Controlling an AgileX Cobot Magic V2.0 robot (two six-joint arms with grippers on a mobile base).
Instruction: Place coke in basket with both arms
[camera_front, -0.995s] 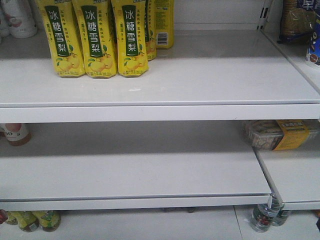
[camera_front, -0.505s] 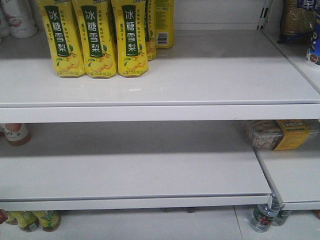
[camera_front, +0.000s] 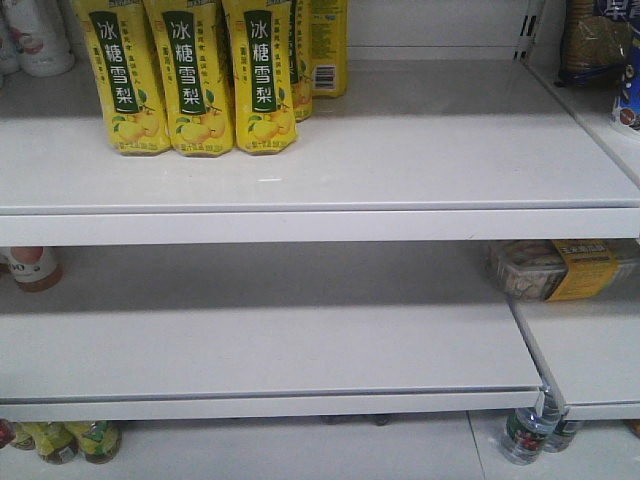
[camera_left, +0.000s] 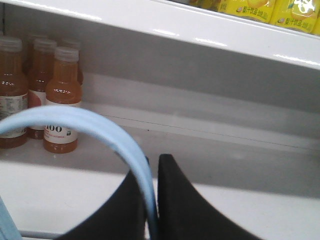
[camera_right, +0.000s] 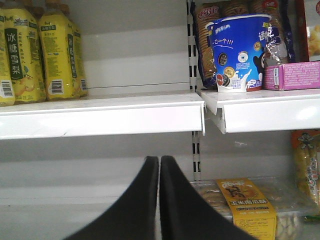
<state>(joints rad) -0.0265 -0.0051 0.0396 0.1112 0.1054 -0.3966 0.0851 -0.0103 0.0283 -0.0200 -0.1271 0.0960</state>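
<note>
Gripping the pale blue hoop handle (camera_left: 90, 131) of the basket, the left hand (camera_left: 150, 200) has its two black fingers pressed against the plastic, which runs down between them. Only that arc and a sliver of blue at the lower left edge show; the basket body is out of sight. Beyond it stand orange drink bottles (camera_left: 62, 97) on a white shelf (camera_left: 235, 170).

The right hand (camera_right: 159, 200) has its fingers together with nothing between them, pointing at a shelf bay with yellow pear-drink bottles (camera_right: 60, 55) above and a blue snack tub (camera_right: 240, 52) to the right.

Over the last second the front view has barely altered: white shelves (camera_front: 330, 350), no arm in frame. The coke appears in none of the views, so it looks as though the search for it has yet to succeed; the right hand seems free to fetch it.
</note>
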